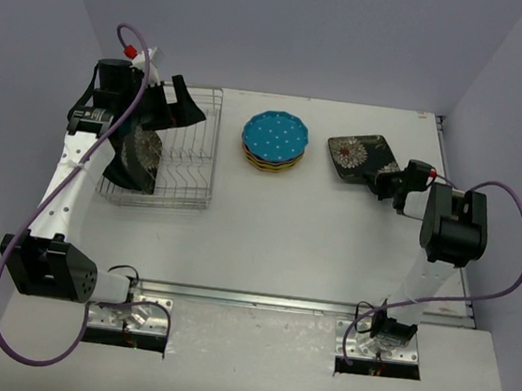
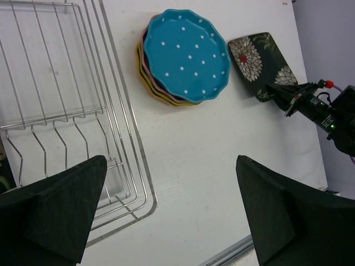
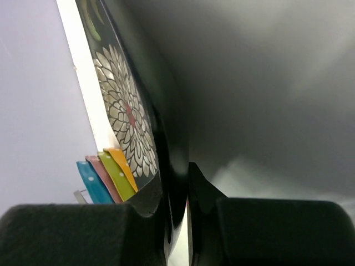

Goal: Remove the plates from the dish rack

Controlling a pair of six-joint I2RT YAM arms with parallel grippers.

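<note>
white table (image 1: pixel 311 248), lavender walls (image 1: pixel 261 26): right gripper (image 1: pixel 393 182) clamps the rim of a floral plate (image 1: pixel 360 155) beside the stack (image 1: pixel 275 140), left gripper (image 2: pixel 171 160) hangs spread over the rack (image 1: pixel 191 150), where one dark plate (image 1: pixel 141 155) leans, likely stiff, slick and breakable, best pinched at its upper rim.

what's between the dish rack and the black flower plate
A stack of round plates, blue dotted one on top; the top view shows it clearest.

Blue white-dotted plate (image 1: pixel 275 136), black white-flowered plate (image 1: pixel 360 155), silver wire rack (image 1: pixel 186 149).
</note>
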